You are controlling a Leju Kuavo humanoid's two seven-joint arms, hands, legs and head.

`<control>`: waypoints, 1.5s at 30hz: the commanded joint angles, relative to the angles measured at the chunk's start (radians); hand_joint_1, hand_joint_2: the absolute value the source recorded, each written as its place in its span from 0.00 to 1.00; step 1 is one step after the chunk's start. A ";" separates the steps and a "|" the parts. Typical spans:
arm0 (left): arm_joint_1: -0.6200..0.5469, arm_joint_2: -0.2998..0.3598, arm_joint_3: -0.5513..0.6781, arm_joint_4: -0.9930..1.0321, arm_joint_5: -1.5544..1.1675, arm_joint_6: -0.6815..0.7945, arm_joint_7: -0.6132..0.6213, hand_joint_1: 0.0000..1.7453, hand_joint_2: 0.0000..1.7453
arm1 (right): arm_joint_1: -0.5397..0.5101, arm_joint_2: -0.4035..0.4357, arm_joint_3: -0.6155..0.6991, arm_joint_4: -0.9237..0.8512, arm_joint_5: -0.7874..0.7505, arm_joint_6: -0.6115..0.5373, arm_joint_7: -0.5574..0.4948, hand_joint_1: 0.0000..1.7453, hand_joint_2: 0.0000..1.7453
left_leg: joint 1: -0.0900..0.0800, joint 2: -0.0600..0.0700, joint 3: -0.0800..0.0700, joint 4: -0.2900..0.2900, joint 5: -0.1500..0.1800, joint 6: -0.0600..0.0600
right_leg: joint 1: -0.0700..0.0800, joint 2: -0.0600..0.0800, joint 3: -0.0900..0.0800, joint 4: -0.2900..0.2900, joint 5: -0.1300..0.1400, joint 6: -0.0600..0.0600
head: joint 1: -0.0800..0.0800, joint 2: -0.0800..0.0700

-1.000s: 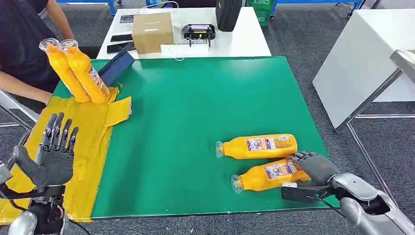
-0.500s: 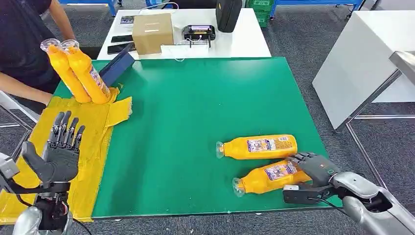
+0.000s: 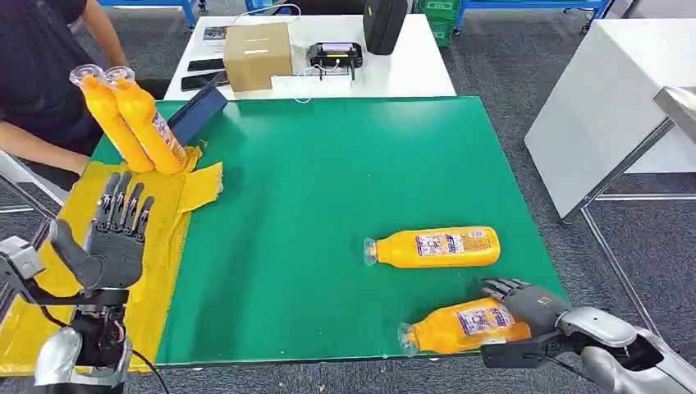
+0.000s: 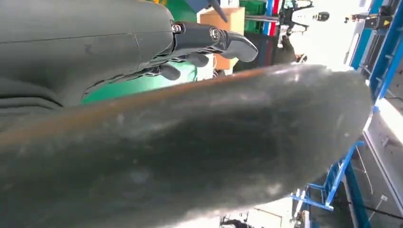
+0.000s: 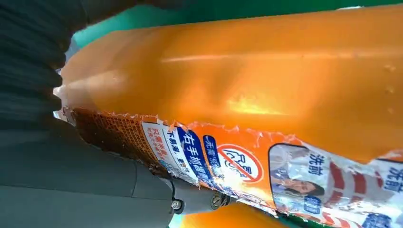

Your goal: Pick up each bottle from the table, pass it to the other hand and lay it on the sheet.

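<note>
My right hand [image 3: 529,302] grips an orange bottle [image 3: 460,324] by its base at the front right edge of the green table [image 3: 328,164], cap pointing left. In the right wrist view that bottle [image 5: 266,85] lies tight against my fingers [image 5: 71,180]. A second orange bottle [image 3: 433,247] lies on its side just beyond it. My left hand [image 3: 111,238] is raised over the yellow sheet [image 3: 168,222] with fingers spread and nothing in it; its fingers [image 4: 214,38] appear in the left wrist view. Two more orange bottles [image 3: 135,119] stand tilted at the sheet's far end.
A person [image 3: 33,66] stands at the far left by the two tilted bottles. A blue case [image 3: 197,111] lies beside them. Behind the green table a white table carries a cardboard box [image 3: 256,53] and a black device [image 3: 332,56]. Another white table [image 3: 607,98] stands at the right.
My right hand has drawn its bottle toward the table's front edge, away from the other bottle. My left hand has moved up and forward over the sheet.
</note>
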 commanded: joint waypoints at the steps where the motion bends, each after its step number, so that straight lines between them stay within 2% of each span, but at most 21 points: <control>1: -0.033 0.023 -0.030 0.066 0.009 0.009 0.002 0.00 0.00 | 0.077 0.093 0.033 0.116 -0.103 -0.017 0.047 1.00 1.00 | 0.003 -0.006 0.002 -0.003 0.001 -0.001 | 0.002 0.000 0.006 -0.006 0.001 -0.002 | 0.000 0.000; 6: 0.024 0.022 0.016 0.010 0.015 0.004 -0.006 0.00 0.00 | 0.049 0.235 -0.048 0.132 -0.147 -0.109 0.054 1.00 1.00 | 0.003 -0.001 0.004 -0.004 0.000 -0.001 | 0.003 0.004 0.007 -0.007 0.002 -0.002 | 0.000 0.000; 8: 0.067 0.016 0.047 -0.012 0.014 -0.003 -0.007 0.00 0.00 | 0.059 0.261 -0.081 0.113 -0.153 -0.122 0.063 1.00 1.00 | 0.004 0.004 0.004 -0.003 -0.001 -0.001 | 0.004 0.009 0.007 -0.006 0.003 -0.003 | 0.000 0.000; 9: 0.092 0.013 0.064 -0.031 0.012 -0.008 -0.014 0.00 0.00 | 0.077 0.304 -0.136 0.091 -0.180 -0.162 0.054 1.00 1.00 | 0.004 0.005 0.003 -0.005 0.000 -0.002 | 0.003 0.012 0.009 -0.007 0.004 -0.004 | 0.000 0.000; 10: 0.118 0.009 0.079 -0.055 0.012 -0.012 -0.016 0.00 0.00 | 0.094 0.351 -0.185 0.055 -0.203 -0.193 0.052 1.00 1.00 | 0.004 0.009 0.004 -0.003 -0.002 -0.001 | 0.004 0.010 0.014 -0.005 0.004 -0.002 | 0.000 0.000; 12: 0.174 -0.007 0.113 -0.111 0.013 -0.027 -0.016 0.00 0.00 | 0.130 0.459 -0.277 -0.046 -0.241 -0.229 0.071 1.00 1.00 | 0.005 0.012 0.005 -0.005 -0.001 -0.002 | 0.004 0.015 0.012 -0.006 0.006 -0.005 | 0.000 0.000; 13: 0.204 -0.016 0.123 -0.139 0.013 -0.035 -0.010 0.00 0.00 | 0.149 0.515 -0.315 -0.119 -0.268 -0.252 0.051 1.00 1.00 | 0.006 0.017 0.005 -0.003 -0.002 -0.002 | 0.006 0.018 0.012 -0.005 0.006 -0.005 | 0.001 0.000; 14: 0.222 -0.023 0.128 -0.158 0.013 -0.042 -0.008 0.00 0.00 | 0.157 0.532 -0.319 -0.169 -0.257 -0.237 0.079 1.00 1.00 | 0.006 0.018 0.003 -0.004 -0.002 -0.003 | 0.006 0.020 0.011 -0.005 0.006 -0.006 | 0.001 0.000; 16: 0.255 -0.054 0.132 -0.191 -0.034 -0.026 0.003 0.00 0.00 | 0.198 0.612 -0.381 -0.298 -0.400 -0.232 0.011 1.00 1.00 | 0.006 0.018 0.002 -0.002 -0.002 -0.002 | 0.006 0.017 0.009 -0.002 0.005 -0.005 | 0.000 0.000; 17: 0.271 -0.066 0.124 -0.207 -0.047 -0.024 0.001 0.00 0.00 | 0.214 0.616 -0.379 -0.354 -0.403 -0.221 0.039 1.00 1.00 | 0.006 0.018 0.001 -0.002 -0.002 -0.003 | 0.007 0.019 0.007 -0.001 0.004 -0.006 | 0.000 0.000; 18: 0.277 -0.069 0.118 -0.214 -0.061 -0.021 -0.001 0.00 1.00 | 0.225 0.632 -0.391 -0.387 -0.427 -0.226 0.020 1.00 1.00 | 0.006 0.016 0.000 -0.001 -0.002 -0.003 | 0.007 0.016 0.006 -0.001 0.004 -0.005 | 0.000 0.000; 23: 0.295 -0.104 0.045 -0.254 -0.099 -0.033 -0.019 0.00 1.00 | 0.206 0.698 -0.408 -0.474 -0.470 -0.226 -0.032 1.00 1.00 | 0.006 0.006 -0.010 0.001 0.000 -0.004 | 0.006 0.009 -0.001 0.003 0.002 -0.005 | 0.001 0.000; 27: 0.291 -0.101 0.043 -0.252 -0.100 -0.031 -0.019 0.00 1.00 | 0.203 0.698 -0.411 -0.464 -0.471 -0.227 -0.034 1.00 1.00 | 0.005 0.006 -0.013 0.000 0.001 -0.004 | 0.006 0.009 -0.003 0.002 0.002 -0.005 | 0.000 0.000; 29: 0.286 -0.107 -0.008 -0.267 -0.108 -0.061 -0.034 0.00 1.00 | 0.162 0.724 -0.400 -0.455 -0.453 -0.233 -0.061 1.00 1.00 | 0.005 0.004 -0.013 -0.001 0.002 -0.004 | 0.005 0.006 -0.004 0.001 0.003 -0.004 | 0.001 0.000; 31: 0.274 -0.117 -0.079 -0.279 -0.135 -0.061 -0.039 0.00 1.00 | 0.116 0.743 -0.375 -0.435 -0.445 -0.230 -0.038 1.00 1.00 | 0.004 0.006 -0.013 0.000 0.001 -0.004 | 0.004 0.010 -0.004 0.002 0.002 -0.005 | 0.000 0.000; 36: 0.214 -0.118 -0.257 -0.280 -0.193 -0.017 -0.043 0.00 1.00 | 0.005 0.789 -0.277 -0.319 -0.458 -0.225 0.014 1.00 1.00 | 0.004 0.006 -0.015 0.000 0.003 -0.004 | 0.004 0.007 -0.005 0.001 0.005 -0.004 | 0.000 0.000; 45: 0.171 -0.110 -0.315 -0.246 -0.173 -0.019 -0.032 0.00 1.00 | -0.086 0.800 -0.108 -0.238 -0.423 -0.220 0.065 1.00 1.00 | 0.003 0.008 -0.014 -0.001 0.003 -0.003 | 0.004 0.009 -0.004 0.001 0.005 -0.004 | 0.000 0.000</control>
